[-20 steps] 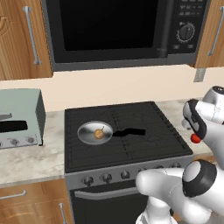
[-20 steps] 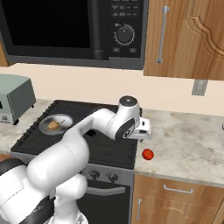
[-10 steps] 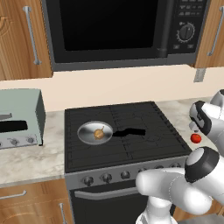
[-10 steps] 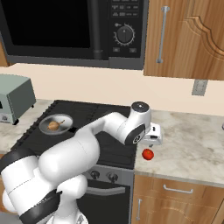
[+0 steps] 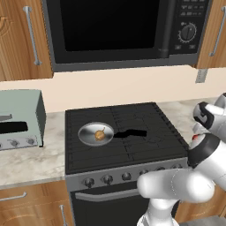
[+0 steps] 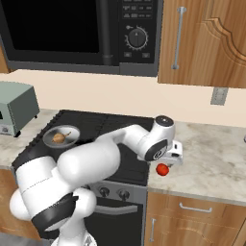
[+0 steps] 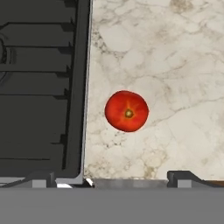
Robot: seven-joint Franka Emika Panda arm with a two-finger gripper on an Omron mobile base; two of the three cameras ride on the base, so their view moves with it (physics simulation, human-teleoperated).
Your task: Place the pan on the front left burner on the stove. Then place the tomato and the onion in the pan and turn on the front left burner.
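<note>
Over tomato (image 7: 127,111) now, arm's swung rt.

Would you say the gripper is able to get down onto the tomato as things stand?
Probably yes. The gripper is open and hangs above the tomato, which lies alone on the bare counter beside the stove; nothing lies between them.

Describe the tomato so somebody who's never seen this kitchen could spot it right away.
Find the black stove, then the marble counter on its right. Near the counter's front edge, close beside the stove, lies the tomato: a small glossy red ball, unlike the tan onion in the pan.
</note>
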